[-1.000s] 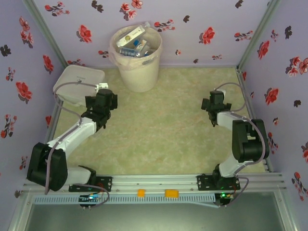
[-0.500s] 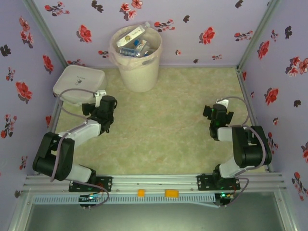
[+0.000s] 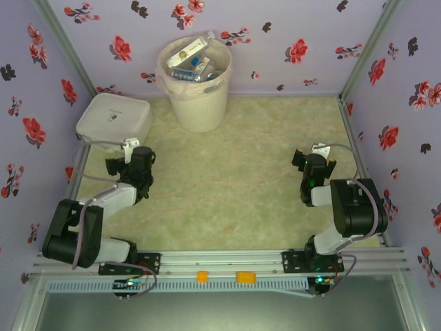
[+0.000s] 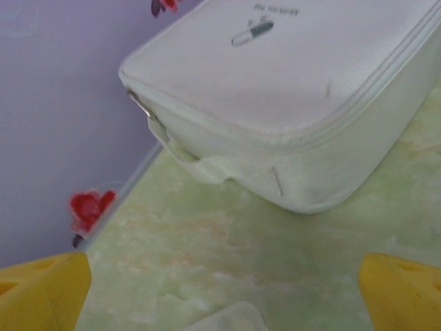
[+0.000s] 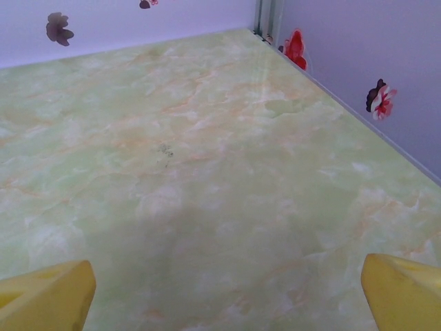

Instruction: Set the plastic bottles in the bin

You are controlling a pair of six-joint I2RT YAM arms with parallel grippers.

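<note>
The plastic bottles (image 3: 191, 63) lie inside the bin (image 3: 200, 103), which stands at the far side of the tabletop (image 3: 234, 179), a bit left. The left gripper (image 4: 222, 293) is wide open and holds nothing, near the white box (image 4: 275, 89). The right gripper (image 5: 224, 293) is wide open and empty too, on the right.

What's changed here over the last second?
The left arm folded back toward its base: the left hand drew away from the box, while the right hand moved only slightly toward the near edge. Both hands open, holding nothing. The bin, bottles and box stayed put.
</note>
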